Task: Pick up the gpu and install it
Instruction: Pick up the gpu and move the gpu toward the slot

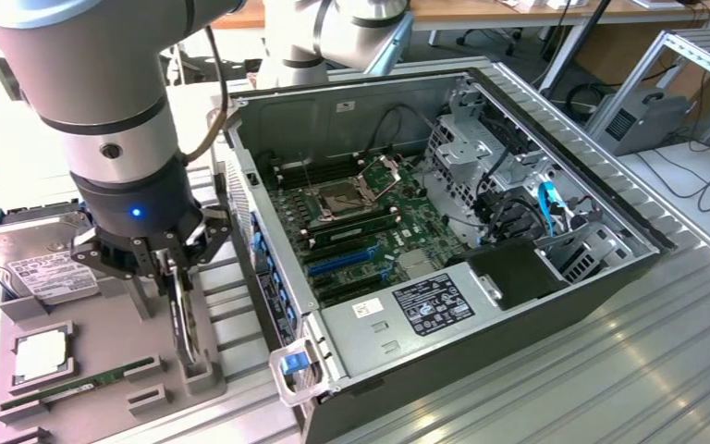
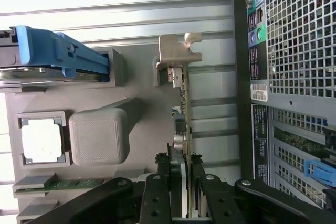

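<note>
your arm's fingers are pinched narrow on the top edge of the gpu, which stands on edge in its holder on the grey parts tray, just beside the open computer case on the ribbed tabletop. seen from the wrist, the fingers sandwich the thin gpu, with its silver bracket at the far end, well away from the grip. the lower edge looks seated in the tray's holder, not yet lifted

what could go wrong, as you'd judge it from here: the hold is on a slim edge toward one end, so the long gpu may pivot or slip once it leaves the holder. a pull that isn't straight could bind it in the holder and drag the tray, disturbing the hard drive and ram stick. the case stands close, so a loose swing could clip its rim, and a tilted gpu would meet the blue slots askew and jam
</note>
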